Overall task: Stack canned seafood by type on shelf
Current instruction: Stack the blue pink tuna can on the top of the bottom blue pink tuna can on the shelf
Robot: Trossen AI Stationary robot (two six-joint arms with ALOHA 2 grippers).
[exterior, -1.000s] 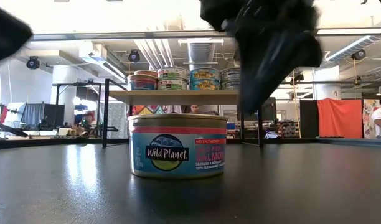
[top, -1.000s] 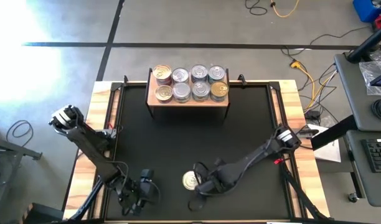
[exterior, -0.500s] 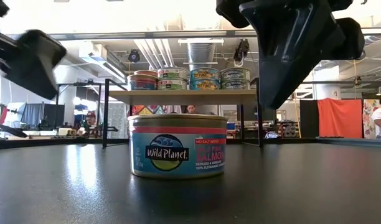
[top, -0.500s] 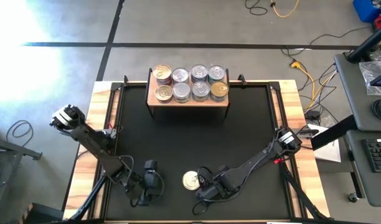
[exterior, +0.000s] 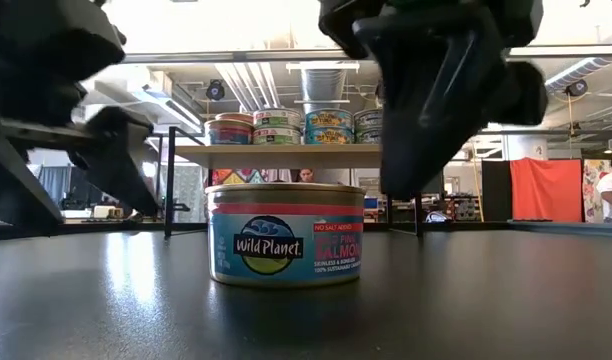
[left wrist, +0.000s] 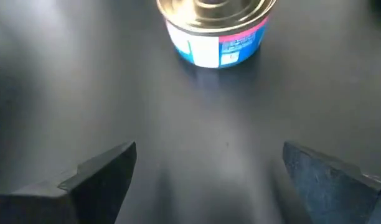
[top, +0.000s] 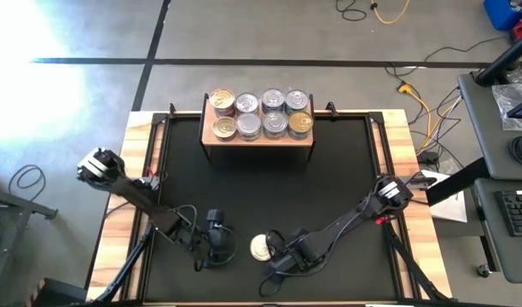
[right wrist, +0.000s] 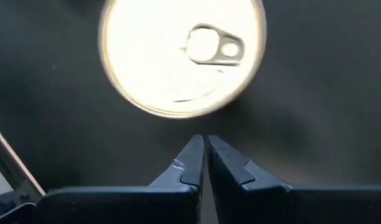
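A single tin [top: 262, 248] is standing upright on the black worktop [top: 261, 196] near its front edge, between the two arms, showing a pale pull-tab lid from above and a blue and pink label reading "Wild Planet" in the low view [exterior: 285, 235]. The left gripper [top: 217, 250] is sitting just beside the tin on its left side, not touching it, with its fingers [left wrist: 100, 171] spread wide apart and nothing between them; in its wrist view the tin [left wrist: 216, 31] is lying ahead of the open gap, well clear of both fingers. The right gripper [top: 276, 253] is hovering close to the tin on the opposite side, its two fingers [right wrist: 192, 163] pressed together and gripping nothing, their tips pointing at the rim of the lid [right wrist: 182, 53] without reaching it. At the back of the worktop the shelf [top: 259, 132] is carrying the rest of the canned seafood [top: 261, 113], eight lids showing from above in two rows of four, with gold lids at the left end and the front right corner and silver lids elsewhere. In the low view the tins on the shelf [exterior: 296, 126] are appearing stacked two high behind the lone tin.
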